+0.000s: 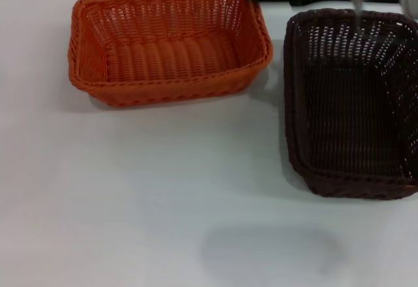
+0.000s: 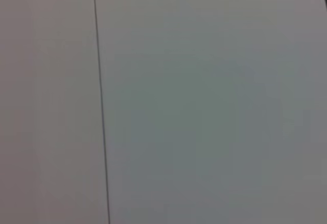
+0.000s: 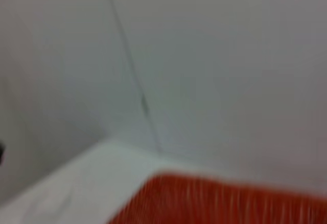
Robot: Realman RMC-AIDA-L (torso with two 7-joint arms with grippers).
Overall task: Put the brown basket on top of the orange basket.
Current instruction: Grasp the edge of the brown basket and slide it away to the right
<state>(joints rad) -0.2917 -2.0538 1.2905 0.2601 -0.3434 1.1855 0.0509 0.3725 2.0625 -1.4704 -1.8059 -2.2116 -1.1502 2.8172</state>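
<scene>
The orange basket (image 1: 166, 45) stands on the white table at the far left-centre, open side up and empty. The brown basket (image 1: 353, 104) stands to its right, also upright and empty, apart from it by a narrow gap. My right arm reaches in from the far right, and my right gripper (image 1: 356, 9) is at the brown basket's far rim. It is blurred. The right wrist view shows a blurred piece of the orange basket (image 3: 219, 201) by the table's back edge. My left gripper is out of view.
The white table (image 1: 163, 195) stretches toward me in front of both baskets. A white wall with a thin seam (image 2: 99, 101) fills the left wrist view and also shows in the right wrist view (image 3: 138, 91).
</scene>
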